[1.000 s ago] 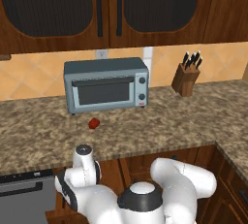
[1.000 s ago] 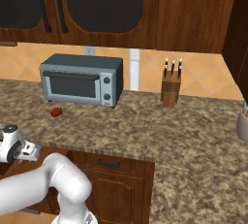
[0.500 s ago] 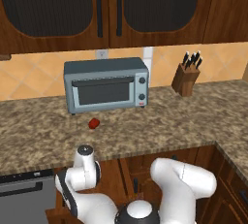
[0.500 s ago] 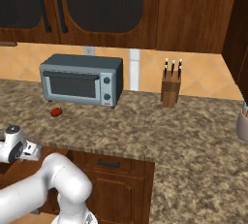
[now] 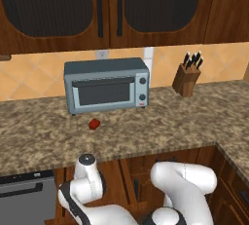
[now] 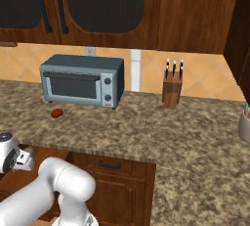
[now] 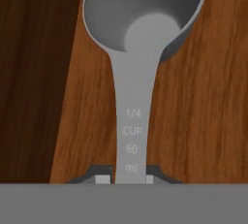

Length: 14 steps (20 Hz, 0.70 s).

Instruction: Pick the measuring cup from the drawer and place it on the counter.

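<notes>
the gripper [image 7: 129,179] sits low in the drawer [image 7: 208,121], its two tips pressed against either side of the measuring cup [image 7: 140,48] handle — clamped on it near the end stamped "1/4 cup 60 ml", judging by how snugly the tips flank the metal. holding the thin handle leaves the round bowl free and pointing away from the hand, above the flat wood bottom. whether the cup has left that bottom is hard to say. the fingertips are mostly cut off at the frame's edge. above, the granite counter [image 5: 44,136] waits — toaster oven [image 5: 106,85], small red lump [image 5: 94,123] and knife block [image 5: 187,79] along it.
</notes>
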Motion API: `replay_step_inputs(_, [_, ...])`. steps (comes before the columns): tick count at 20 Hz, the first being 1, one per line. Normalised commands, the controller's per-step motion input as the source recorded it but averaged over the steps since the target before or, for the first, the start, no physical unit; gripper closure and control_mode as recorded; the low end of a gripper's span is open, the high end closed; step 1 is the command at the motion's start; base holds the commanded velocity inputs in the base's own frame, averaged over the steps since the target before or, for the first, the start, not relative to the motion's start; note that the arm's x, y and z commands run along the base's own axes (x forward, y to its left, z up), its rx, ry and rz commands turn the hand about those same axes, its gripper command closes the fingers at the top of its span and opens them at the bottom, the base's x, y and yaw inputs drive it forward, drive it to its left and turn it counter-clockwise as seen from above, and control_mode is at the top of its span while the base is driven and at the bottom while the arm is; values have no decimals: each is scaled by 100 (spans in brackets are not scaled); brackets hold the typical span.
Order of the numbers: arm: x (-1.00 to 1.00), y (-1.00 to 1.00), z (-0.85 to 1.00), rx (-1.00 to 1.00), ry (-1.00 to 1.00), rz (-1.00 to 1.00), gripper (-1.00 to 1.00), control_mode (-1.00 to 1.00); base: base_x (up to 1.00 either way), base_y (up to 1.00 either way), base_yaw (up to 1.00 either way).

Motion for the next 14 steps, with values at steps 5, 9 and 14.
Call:
replay_step_inputs(5, [-19, 0, 100, 0, 0, 0, 100, -100, 0, 0, 0])
replay_step_inputs(9, [-61, 0, 100, 0, 0, 0, 100, -100, 0, 0, 0])
replay_step_inputs(14, [-67, 0, 88, -1, -3, 0, 100, -100, 0, 0, 0])
